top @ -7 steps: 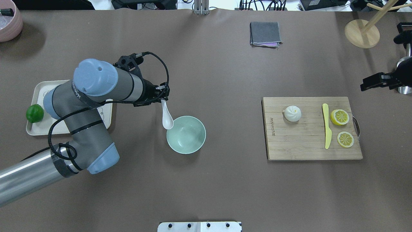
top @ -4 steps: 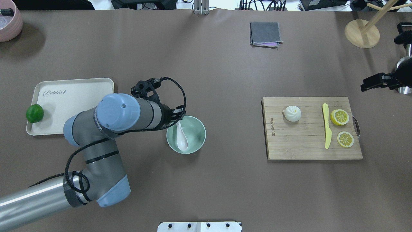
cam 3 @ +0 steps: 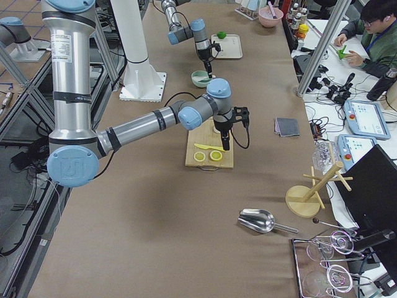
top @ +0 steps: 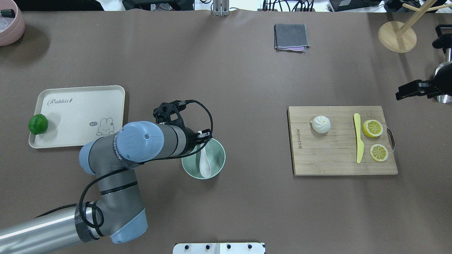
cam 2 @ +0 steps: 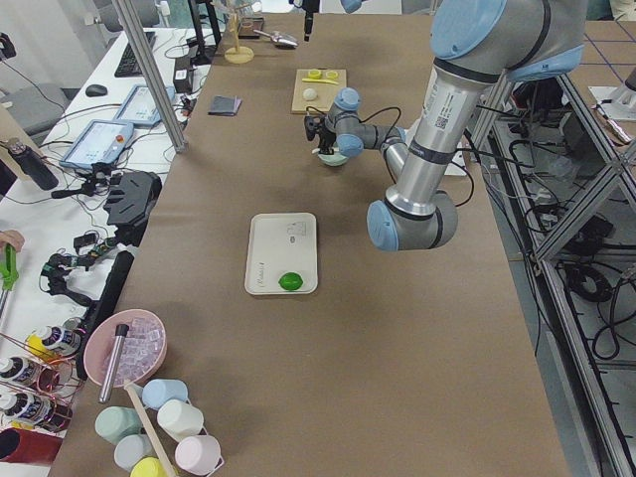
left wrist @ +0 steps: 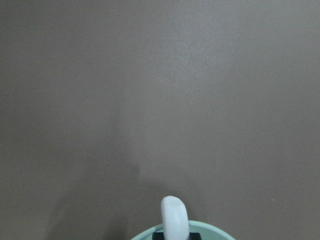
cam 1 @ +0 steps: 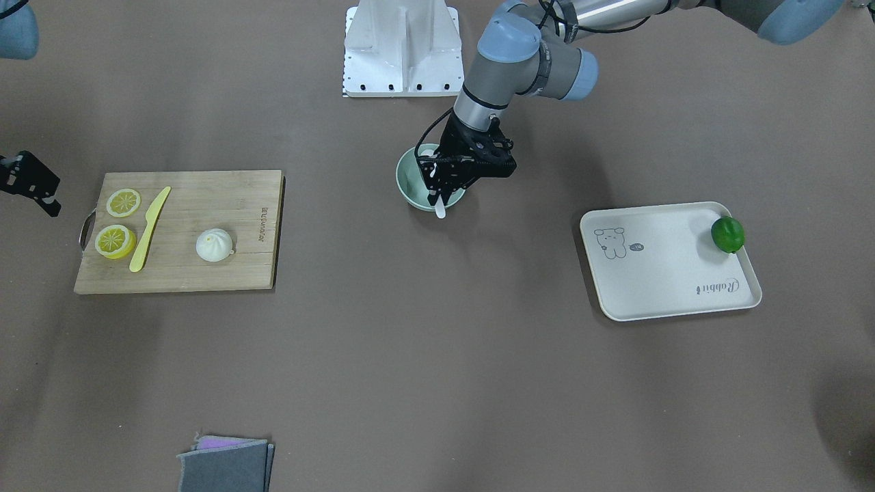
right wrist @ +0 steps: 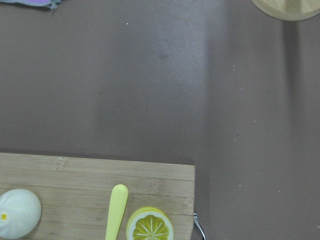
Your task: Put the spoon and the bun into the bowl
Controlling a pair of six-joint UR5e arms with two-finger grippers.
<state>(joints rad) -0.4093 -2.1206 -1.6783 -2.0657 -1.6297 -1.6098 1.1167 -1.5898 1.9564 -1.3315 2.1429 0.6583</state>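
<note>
spoon (top: 204, 165) in bowl (top: 223, 155), bun (top: 321, 124) on cutting board (top: 325, 158) to its right, tray (top: 77, 116) with lime (top: 38, 124) to its left

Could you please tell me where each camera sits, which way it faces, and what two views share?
Front-facing: across the table, facing the robot's base, steeply down; left arm reaches the bowl.
Overhead: above the robot's side of the table, looking forward and down; left arm, right gripper.
Exterior left: table's left end, looking along it; left arm near.
Exterior right: opposite end; right arm near.
Left wrist: down past spoon onto table.
Right wrist: down on bun, cutting board.
Shared: front-facing and overhead both show bun.
</note>
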